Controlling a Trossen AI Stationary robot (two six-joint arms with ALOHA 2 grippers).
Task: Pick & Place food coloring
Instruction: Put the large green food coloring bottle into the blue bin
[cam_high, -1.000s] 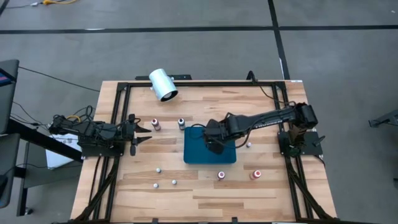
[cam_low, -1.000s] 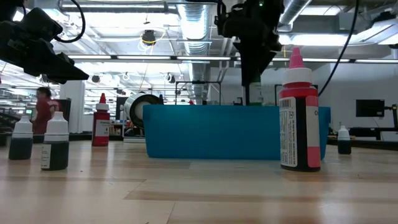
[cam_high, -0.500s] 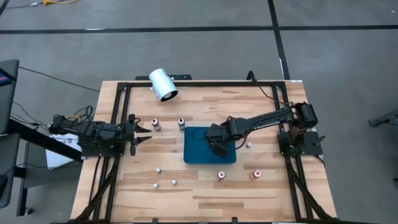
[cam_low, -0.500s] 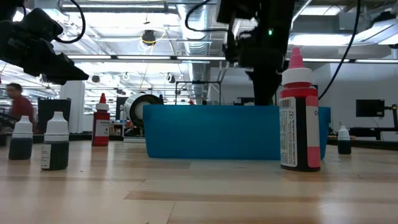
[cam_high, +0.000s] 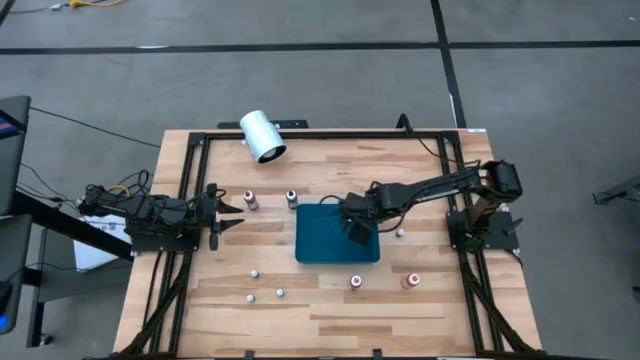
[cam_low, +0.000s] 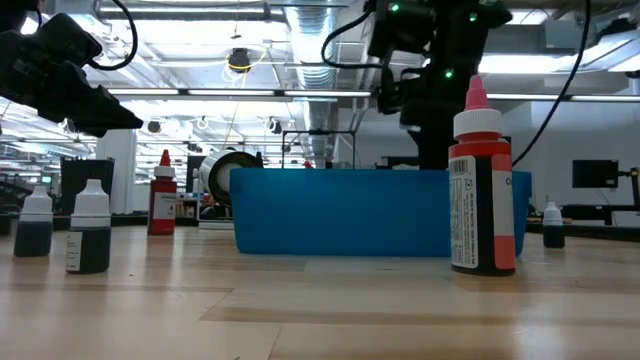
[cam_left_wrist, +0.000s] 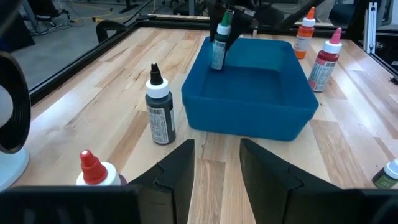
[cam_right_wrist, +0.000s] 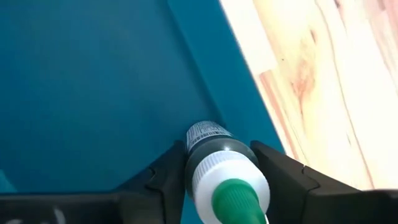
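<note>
A food coloring bottle (cam_right_wrist: 211, 140) with a dark green body, white cap and green tip sits between the fingers of my right gripper (cam_right_wrist: 217, 153), over the right part of the blue tray (cam_high: 318, 245). The left wrist view shows the same bottle (cam_left_wrist: 217, 51) upright inside the tray's far end. Whether its base rests on the tray floor cannot be told. My left gripper (cam_left_wrist: 216, 163) waits open at the table's left edge, holding nothing. More food coloring bottles stand on their bases on the wood: a red-capped one (cam_high: 250, 200), a black one (cam_high: 292, 198) and others. My right gripper pinches the green bottle's body just below the white cap (cam_right_wrist: 194, 147), one finger (cam_right_wrist: 163, 177) on each side. The fingers come from above, slanting down. The bottle stands nearly upright between them, tip up, inside the blue tray.
A white cylinder (cam_high: 262, 136) lies at the far left of the table. Two red bottles (cam_high: 355, 282) (cam_high: 411, 281) stand near the tray's near side, small bottles (cam_high: 255, 272) at the near left, one (cam_high: 400, 233) to the tray's right. A black frame (cam_high: 185, 200) borders the table.
My right gripper has come down and a little toward the table's right edge, carrying the green bottle from above the tray's rim to below it. In the low view the tray's wall now hides the bottle.
</note>
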